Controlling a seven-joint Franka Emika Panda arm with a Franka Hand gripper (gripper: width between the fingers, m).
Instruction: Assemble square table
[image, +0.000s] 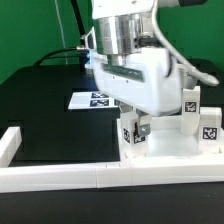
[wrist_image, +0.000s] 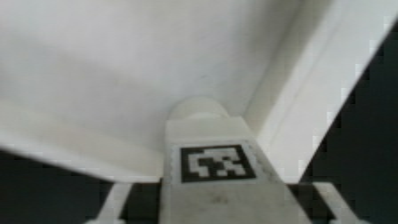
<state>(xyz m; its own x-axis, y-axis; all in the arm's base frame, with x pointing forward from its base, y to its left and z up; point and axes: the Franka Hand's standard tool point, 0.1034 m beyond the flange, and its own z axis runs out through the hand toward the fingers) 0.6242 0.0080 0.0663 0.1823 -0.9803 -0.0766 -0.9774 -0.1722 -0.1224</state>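
The white square tabletop (image: 172, 146) lies at the exterior view's lower right, against the border wall. Two white tagged legs (image: 190, 100) (image: 208, 127) stand upright on its far right side. My gripper (image: 137, 127) is shut on a third white tagged leg (image: 130, 133) and holds it upright over the tabletop's near left corner. In the wrist view the leg (wrist_image: 217, 150) points down at the tabletop's inner surface (wrist_image: 107, 90), close beside the raised rim (wrist_image: 311, 80). My gripper (wrist_image: 217, 208) clamps the leg from both sides. A fourth leg is out of view.
Long white bars (image: 60, 178) form a border wall along the front and left of the black table. The marker board (image: 93, 100) lies flat behind the gripper. A green backdrop and cables are at the back.
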